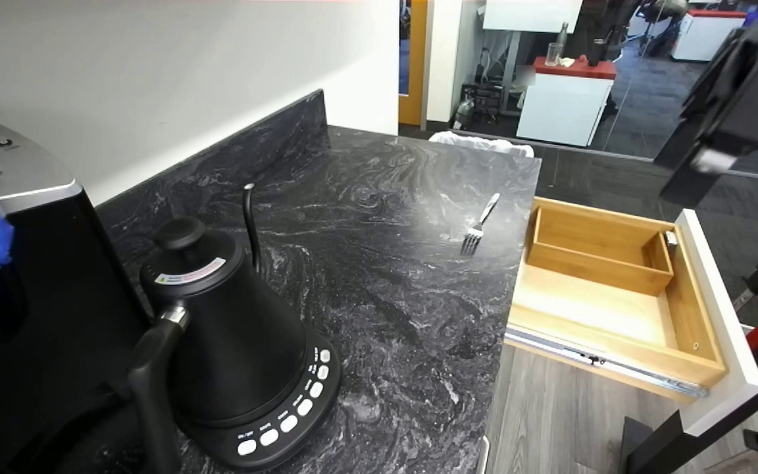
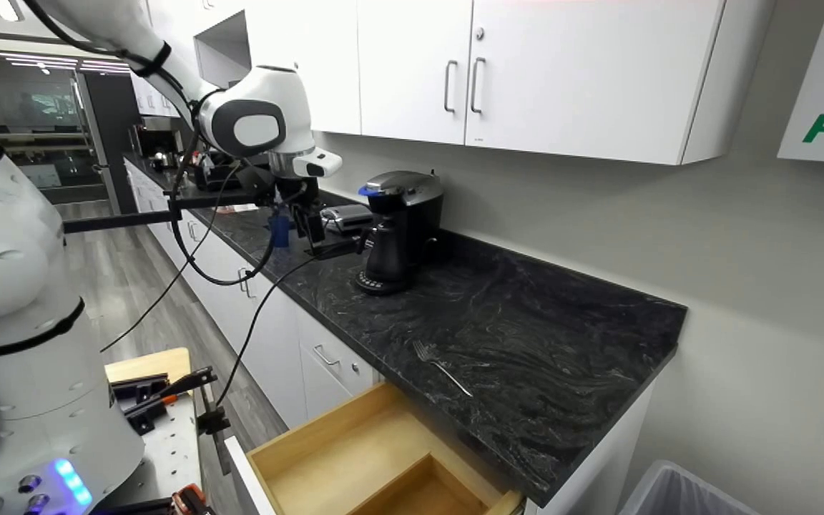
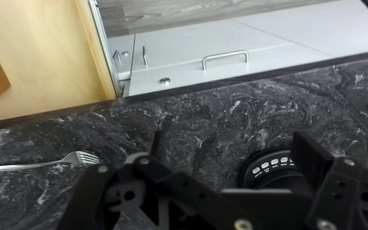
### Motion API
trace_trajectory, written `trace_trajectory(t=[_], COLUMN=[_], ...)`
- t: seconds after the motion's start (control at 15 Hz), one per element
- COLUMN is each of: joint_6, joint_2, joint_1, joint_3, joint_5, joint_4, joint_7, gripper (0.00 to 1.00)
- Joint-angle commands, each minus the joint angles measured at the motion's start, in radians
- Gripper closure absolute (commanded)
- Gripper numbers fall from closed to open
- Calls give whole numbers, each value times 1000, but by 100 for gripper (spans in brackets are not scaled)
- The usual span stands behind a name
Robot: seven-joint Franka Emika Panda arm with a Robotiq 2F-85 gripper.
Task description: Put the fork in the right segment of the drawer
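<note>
Fork (image 3: 71,158) first: we are finding it lying on the counter (image 1: 379,316), near the edge by the open drawer (image 1: 593,299). Our fingers (image 3: 308,159) are standing wide apart, gripping nothing, well away from it. We are judging the pick-up to be the current step, so we are planning to centre over the slim handle (image 3: 21,166), turn the fingers to close across it, and descend gently; for placing, we are favouring the boxed-off segment (image 1: 596,238).

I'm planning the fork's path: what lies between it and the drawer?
Between the fork and the drawer lie only a bare strip of countertop and its edge, seen plainly in the wrist view.
</note>
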Motion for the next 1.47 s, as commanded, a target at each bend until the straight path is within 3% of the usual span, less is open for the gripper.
trace_trajectory(t=[0.0, 0.13, 0.2, 0.27, 1.2, 1.4], joint_6=[260, 278, 260, 264, 264, 286], joint_2=[243, 268, 229, 258, 263, 262], joint_1=[-207, -320, -216, -245, -226, -272], joint_3=[213, 275, 218, 228, 221, 213], joint_5=[-180, -325, -233, -256, -252, -411], joint_4=[85, 110, 66, 80, 83, 81], joint_7=[280, 448, 327, 343, 331, 426], gripper=[0, 0, 0, 0, 0, 0])
